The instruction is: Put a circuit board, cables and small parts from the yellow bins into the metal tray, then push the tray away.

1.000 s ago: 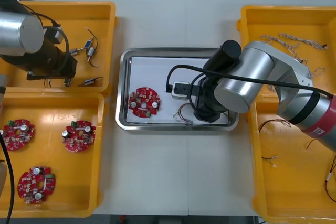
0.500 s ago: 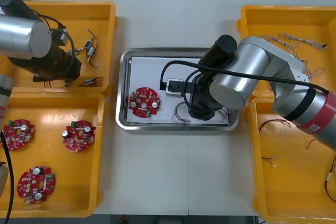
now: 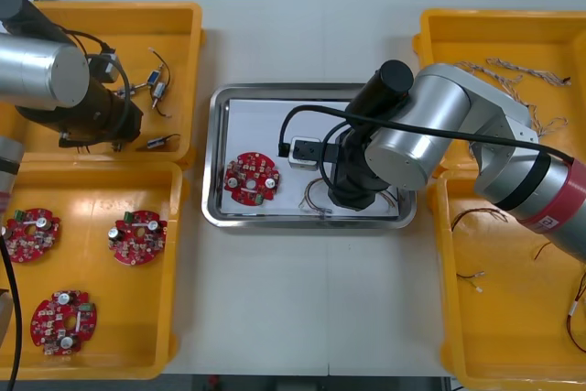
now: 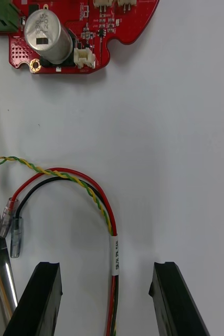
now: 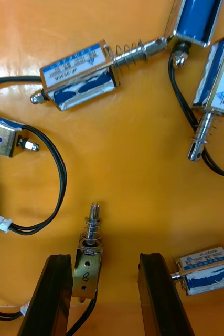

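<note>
The metal tray (image 3: pixel 220 217), white inside, holds a round red circuit board (image 3: pixel 254 178) and a red and yellow cable (image 3: pixel 316 195). My right gripper (image 4: pixel 110 299) is low over the tray floor and open. The red and yellow cable (image 4: pixel 98 202) lies loose between its fingers, and the circuit board (image 4: pixel 64 31) is beyond them. In the front view the right wrist (image 3: pixel 352 180) covers its fingers. My left gripper (image 5: pixel 105 294) is open in the upper left yellow bin (image 3: pixel 183 20). It straddles a small metal part (image 5: pixel 88 260) that lies close to one finger (image 5: pixel 54 296).
Several more small metal parts (image 5: pixel 80 81) with black leads lie around the left fingers. The lower left bin (image 3: pixel 174 254) holds three circuit boards. At the right, the upper bin (image 3: pixel 439 34) holds twisted cables (image 3: pixel 513 70) and the lower bin (image 3: pixel 450 254) holds thin cables.
My right gripper has opened and let go of the red and yellow cable, which now lies in the tray. The right arm shifted slightly left. The left arm barely moved.
</note>
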You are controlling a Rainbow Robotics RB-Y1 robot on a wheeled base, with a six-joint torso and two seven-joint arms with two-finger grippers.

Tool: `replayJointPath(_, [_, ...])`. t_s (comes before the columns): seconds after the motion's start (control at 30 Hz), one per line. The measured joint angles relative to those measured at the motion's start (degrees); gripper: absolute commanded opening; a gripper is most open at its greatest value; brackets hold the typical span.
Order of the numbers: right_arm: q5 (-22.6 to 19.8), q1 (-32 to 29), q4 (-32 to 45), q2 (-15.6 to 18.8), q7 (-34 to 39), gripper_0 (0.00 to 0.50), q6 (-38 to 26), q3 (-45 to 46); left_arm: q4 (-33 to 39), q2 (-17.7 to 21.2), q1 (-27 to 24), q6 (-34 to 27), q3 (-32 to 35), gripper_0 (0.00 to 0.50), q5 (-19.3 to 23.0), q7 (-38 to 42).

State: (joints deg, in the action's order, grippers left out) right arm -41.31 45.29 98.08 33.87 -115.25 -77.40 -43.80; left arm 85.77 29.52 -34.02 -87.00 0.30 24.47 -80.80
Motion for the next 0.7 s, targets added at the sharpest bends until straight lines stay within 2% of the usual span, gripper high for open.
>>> replayJointPath(0.13, [-0.48, 0.42, 0.03, 0.02, 0.43, 0.500, -1.69, 0.23, 0.00, 0.07, 0.90, 0.26, 0.00, 0.368, 0.53, -0.04])
replayJointPath(0.4, [-2.80, 1.46, 1.43, 0.03, 0.89, 0.500, -11.48, 6.31, 0.00, 0.16, 1.94, 1.38, 0.01, 0.360, 1.06, -0.12])
replayJointPath(0.7, [-6.23, 1.82, 4.45, 0.15, 0.96, 0.500, -22.15, 17.97, 0.00, 0.28, 2.06, 1.79, 0.02, 0.285, 1.10, -0.12])
